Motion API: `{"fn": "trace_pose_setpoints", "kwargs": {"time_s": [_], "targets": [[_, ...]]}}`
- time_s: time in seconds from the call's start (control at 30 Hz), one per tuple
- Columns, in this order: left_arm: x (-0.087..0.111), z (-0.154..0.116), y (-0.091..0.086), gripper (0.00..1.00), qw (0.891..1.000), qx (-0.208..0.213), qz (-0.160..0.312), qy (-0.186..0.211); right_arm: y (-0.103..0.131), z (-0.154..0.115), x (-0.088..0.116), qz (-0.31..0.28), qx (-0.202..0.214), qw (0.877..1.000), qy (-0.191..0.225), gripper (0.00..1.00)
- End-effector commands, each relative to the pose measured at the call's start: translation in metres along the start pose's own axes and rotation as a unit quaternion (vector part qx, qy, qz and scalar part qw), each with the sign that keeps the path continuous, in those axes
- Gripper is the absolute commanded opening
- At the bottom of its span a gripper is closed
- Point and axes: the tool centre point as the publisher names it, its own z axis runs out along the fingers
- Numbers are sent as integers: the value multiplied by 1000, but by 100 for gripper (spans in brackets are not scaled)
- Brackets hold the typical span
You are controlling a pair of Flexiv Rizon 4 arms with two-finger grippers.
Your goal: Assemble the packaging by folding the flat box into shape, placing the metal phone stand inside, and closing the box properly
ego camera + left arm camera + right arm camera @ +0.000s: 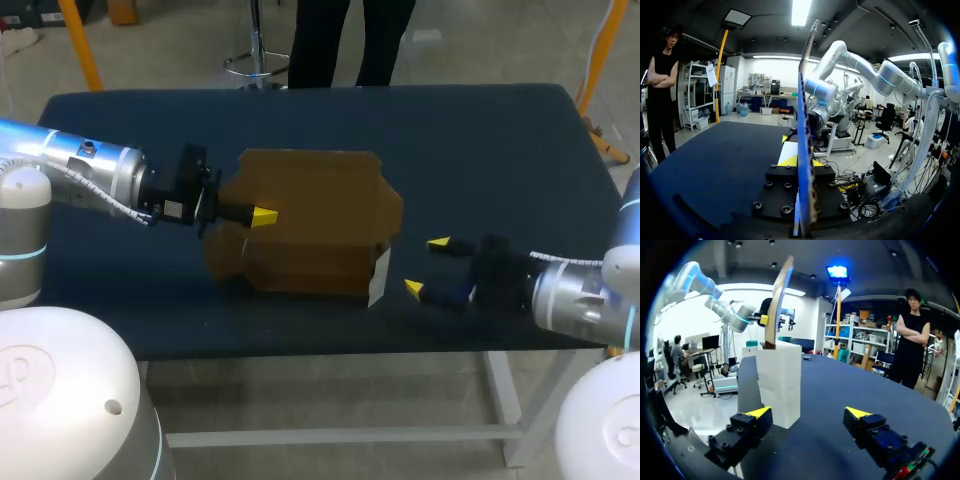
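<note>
The brown cardboard box point(310, 220) lies partly folded in the middle of the blue table, with a white end panel point(380, 277) facing my right arm. My left gripper point(262, 216) is shut on a box flap from the left side. In the left wrist view the flap point(805, 125) stands edge-on between the left gripper's point(802, 161) yellow tips. My right gripper point(425, 265) is open just right of the white end, apart from it. In the right wrist view the white panel point(779, 385) stands ahead of the right gripper point(808, 412), near one finger. No phone stand is in view.
The blue table point(480, 150) has bare cloth around the box on all sides. Its front edge runs close below my right gripper. My right arm point(865, 65) shows beyond the flap in the left wrist view.
</note>
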Motion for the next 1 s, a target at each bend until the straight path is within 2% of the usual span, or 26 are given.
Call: {"fn": "trace_pose_setpoints", "kwargs": {"time_s": [0.03, 0.07, 0.23, 0.57, 0.67, 1.0], "targets": [[0, 0, 2, 0, 1000, -1, 0, 0, -3, 11, -3, -2, -2, 998, 63, 95], [0, 0, 2, 0, 1000, -1, 0, 0, -2, 12, -2, -3, -4, 998, 66, 90], [0, 0, 2, 0, 1000, -1, 0, 0, -1, 19, 6, -4, -10, 997, 76, 85], [0, 0, 2, 0, 1000, -1, 0, 0, 3, 22, 25, -12, -13, 997, 75, 63], [0, 0, 2, 0, 1000, -1, 0, 0, 6, 25, 29, -13, -15, 997, 74, 53], [0, 0, 2, 0, 1000, -1, 0, 0, 10, 35, 44, -14, -14, 998, 65, 48]]}}
